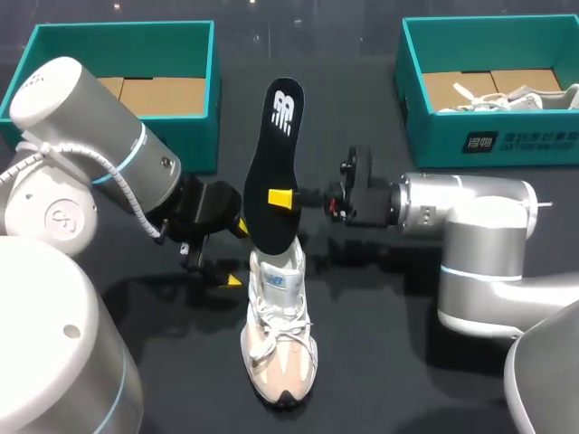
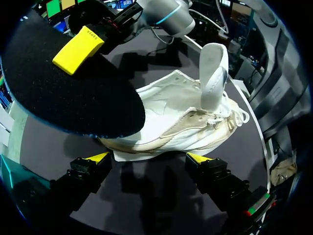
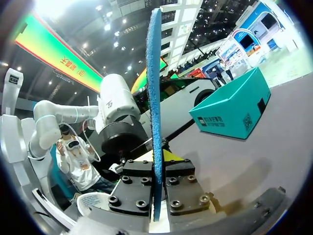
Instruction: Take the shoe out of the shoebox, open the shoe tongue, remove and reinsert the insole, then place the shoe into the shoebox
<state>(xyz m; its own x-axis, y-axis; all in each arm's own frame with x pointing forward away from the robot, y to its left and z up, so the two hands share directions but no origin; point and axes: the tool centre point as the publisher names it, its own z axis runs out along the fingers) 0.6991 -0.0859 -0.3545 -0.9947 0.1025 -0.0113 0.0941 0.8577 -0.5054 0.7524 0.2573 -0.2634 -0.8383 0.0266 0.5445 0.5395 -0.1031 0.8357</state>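
You're seeing the left arm [image 1: 81, 136] and right arm [image 1: 479, 244] wearing rounded silver-grey shells with thin blue rings (a white cable is looping over the left). The right gripper [image 3: 157, 188] is showing black screw-studded blocks, the left gripper [image 2: 149, 157] yellow tips.

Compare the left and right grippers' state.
The right gripper is shut on the black insole, holding it upright over the shoe; the left gripper is open and empty, low beside the shoe. Both have yellow tips.
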